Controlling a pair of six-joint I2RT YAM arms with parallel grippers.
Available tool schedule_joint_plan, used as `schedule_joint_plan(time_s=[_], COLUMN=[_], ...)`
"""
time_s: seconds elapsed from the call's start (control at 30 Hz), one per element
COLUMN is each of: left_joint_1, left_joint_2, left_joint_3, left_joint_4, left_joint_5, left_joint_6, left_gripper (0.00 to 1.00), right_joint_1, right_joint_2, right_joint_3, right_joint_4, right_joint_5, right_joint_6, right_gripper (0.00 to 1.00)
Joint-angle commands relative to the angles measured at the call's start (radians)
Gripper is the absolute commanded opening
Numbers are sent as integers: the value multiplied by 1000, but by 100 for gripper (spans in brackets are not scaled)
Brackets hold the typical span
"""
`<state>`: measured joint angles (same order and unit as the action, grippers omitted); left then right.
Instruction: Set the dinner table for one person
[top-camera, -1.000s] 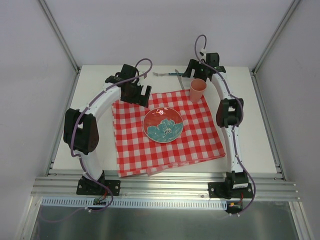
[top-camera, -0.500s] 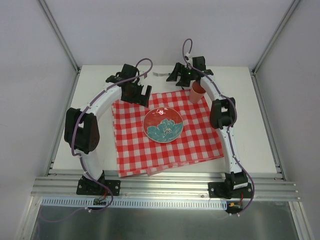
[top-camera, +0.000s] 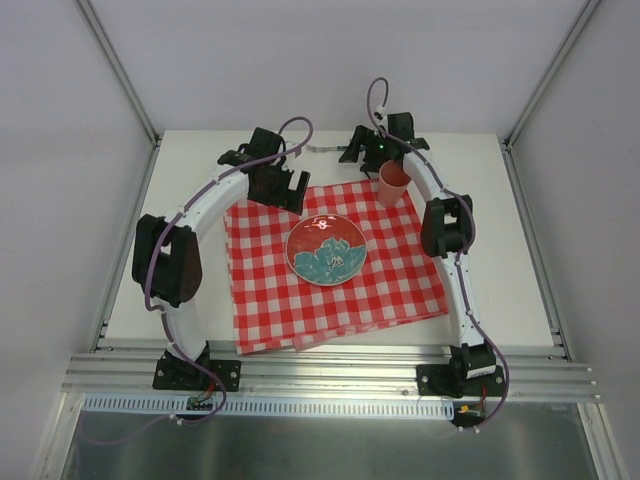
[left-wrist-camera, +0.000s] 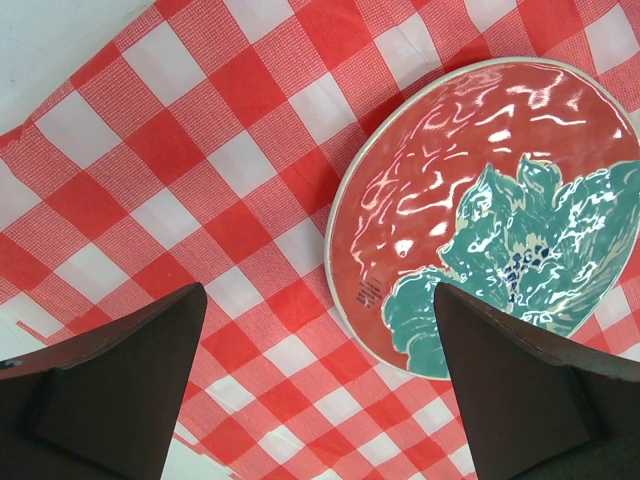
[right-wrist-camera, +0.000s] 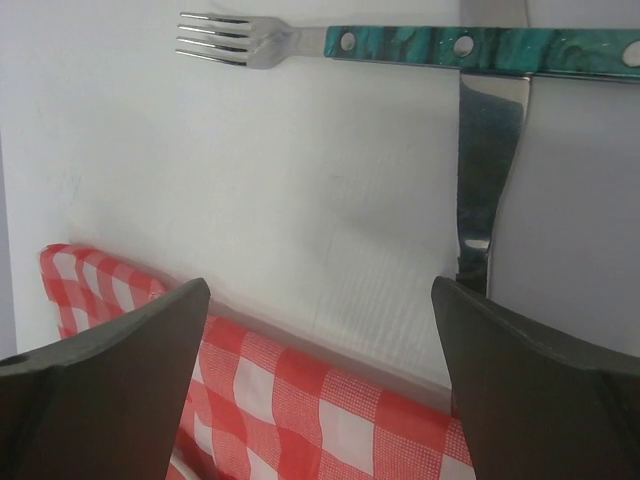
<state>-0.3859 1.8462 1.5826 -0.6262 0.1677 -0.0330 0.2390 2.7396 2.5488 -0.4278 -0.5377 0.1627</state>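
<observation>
Hovering wide and empty over fork (right-wrist-camera: 400, 43) and knife (right-wrist-camera: 490, 170) on the bare surface (right-wrist-camera: 300, 180), right pincer (right-wrist-camera: 318, 290) looks lined up for cutlery. Left pincer (left-wrist-camera: 320, 300), wide too, hangs above the plate (left-wrist-camera: 490, 210).

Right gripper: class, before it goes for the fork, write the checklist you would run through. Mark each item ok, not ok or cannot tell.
1. Right gripper open and empty: ok.
2. Fork in plain view on the bare table, ahead of the fingers: ok.
3. Fork free of the knife: not ok; its handle lies across the blade.
4. Cup clear of the right arm: cannot tell; they are close together.
5. Left gripper open and empty: ok.
6. Plate lying on the cloth: ok.
</observation>
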Motion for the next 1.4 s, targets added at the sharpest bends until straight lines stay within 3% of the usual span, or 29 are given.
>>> schedule_joint_plan(time_s=[0.0,0.67,1.17,1.37], left_joint_1=[-13,-39,-38,-10], left_joint_2=[-7,13,59,82], left_joint_3=[37,57,93,88], left_joint_4=[-3,6,10,10], left_joint_5=[-23,-40,-40,15], left_joint_6=[11,8,-4,-33], left_gripper=[99,99,99,99], right_joint_1=[-13,-155,-236,-237], right_joint_2=[-32,-58,-250,-319], right_joint_3=[48,30,-136,-91], right_joint_4=[-38,-149,-212,-186], right_joint_5=[65,185,88,67], right_joint_6=[-35,-135,-175,-192], right_gripper=[100,100,100,100])
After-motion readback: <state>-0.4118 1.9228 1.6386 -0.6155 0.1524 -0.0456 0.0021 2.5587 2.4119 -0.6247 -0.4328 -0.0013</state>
